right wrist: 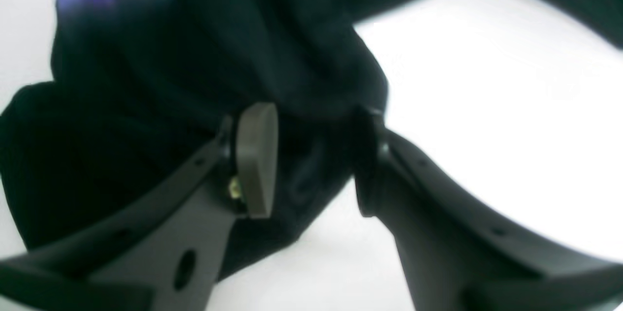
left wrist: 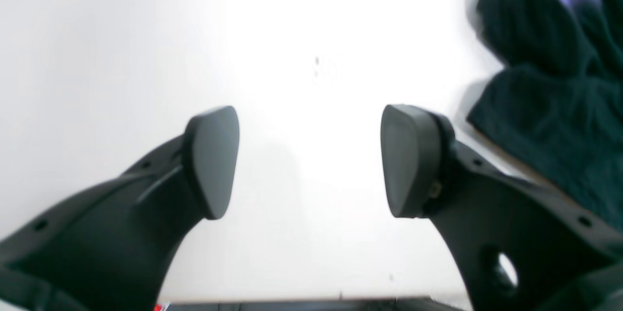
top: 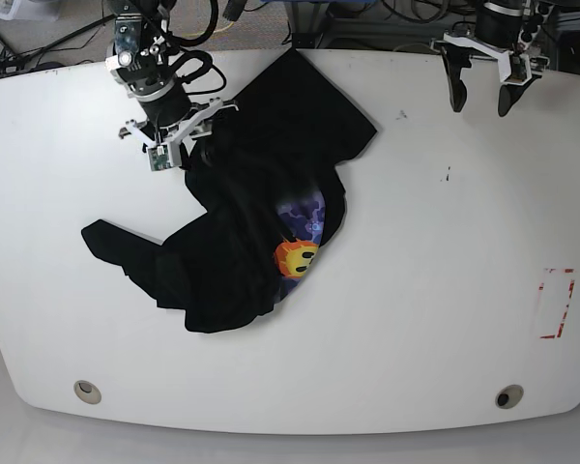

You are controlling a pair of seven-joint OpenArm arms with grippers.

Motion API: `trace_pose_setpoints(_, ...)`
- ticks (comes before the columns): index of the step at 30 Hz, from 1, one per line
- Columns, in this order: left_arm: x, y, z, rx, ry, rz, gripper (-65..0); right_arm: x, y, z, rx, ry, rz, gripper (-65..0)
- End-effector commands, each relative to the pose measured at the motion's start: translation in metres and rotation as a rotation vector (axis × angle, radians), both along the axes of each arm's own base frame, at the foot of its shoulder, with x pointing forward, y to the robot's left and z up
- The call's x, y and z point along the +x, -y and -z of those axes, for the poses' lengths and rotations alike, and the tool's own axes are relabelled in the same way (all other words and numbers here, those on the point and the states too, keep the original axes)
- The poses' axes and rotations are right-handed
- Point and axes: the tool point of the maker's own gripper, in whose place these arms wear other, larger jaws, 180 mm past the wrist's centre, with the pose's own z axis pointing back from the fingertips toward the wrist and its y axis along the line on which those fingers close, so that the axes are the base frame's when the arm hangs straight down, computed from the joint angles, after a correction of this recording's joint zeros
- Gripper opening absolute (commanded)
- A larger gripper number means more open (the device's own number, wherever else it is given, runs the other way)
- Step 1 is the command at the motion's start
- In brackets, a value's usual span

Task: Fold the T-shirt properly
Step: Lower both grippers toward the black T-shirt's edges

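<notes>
The black T-shirt [top: 242, 193] lies crumpled on the white table [top: 445, 290], left of centre, with part of its orange face and purple print [top: 298, 253] showing. My right gripper [top: 188, 145] is at the shirt's upper left edge. In the right wrist view its jaws [right wrist: 311, 160] stand apart with nothing between the pads. My left gripper [top: 478, 104] is open and empty at the far right of the table. In the left wrist view it [left wrist: 309, 160] hangs over bare table, with the shirt [left wrist: 550, 106] off to the right.
A red outlined rectangle [top: 557, 303] is marked near the table's right edge. Two round holes [top: 87, 391] [top: 507, 396] sit near the front edge. Cables and gear lie beyond the far edge. A small dark mark [top: 448, 176] is right of the shirt.
</notes>
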Motion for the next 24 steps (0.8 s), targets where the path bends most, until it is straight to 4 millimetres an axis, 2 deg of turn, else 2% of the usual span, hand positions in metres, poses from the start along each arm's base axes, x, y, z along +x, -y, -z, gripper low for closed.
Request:
trace_pose_setpoints(1,0.006,0.000,-0.007,0.004,0.026,0.009,-22.5,0.011,0.002,-0.012,-0.005,0.038,-0.001,-40.1)
trace_pose_setpoints(4,0.016,-0.001,-0.005,0.009,0.016,0.008,-22.6,0.019,0.003,-0.015,-0.014,0.039,-0.005,-35.8)
trace_pose_setpoints(8,0.026,0.000,-0.004,0.008,0.008,0.011,-22.5,0.028,0.004,-0.020,-0.022,0.047,-0.008,-21.2)
trace_pose_setpoints(10,0.030,0.002,-0.002,0.006,0.002,0.014,-22.5,0.031,0.007,-0.022,-0.028,0.052,0.001,-17.3)
trace_pose_setpoints(12,0.036,0.007,-0.002,-0.005,0.007,0.024,-22.5,0.035,0.014,-0.023,-0.029,0.059,0.025,-17.1)
trace_pose_setpoints(15,0.040,0.016,-0.002,-0.023,0.011,0.041,-22.5,0.038,0.022,-0.015,-0.031,0.036,0.045,-17.1)
trace_pose_setpoints(20,0.045,0.043,0.001,-0.074,0.015,0.095,-22.5,0.044,0.034,-0.005,-0.037,0.017,0.070,-19.8)
trace_pose_setpoints(24,0.042,0.063,0.005,-0.113,0.001,0.133,-22.5,0.048,0.040,-0.004,-0.060,0.014,0.063,-20.8)
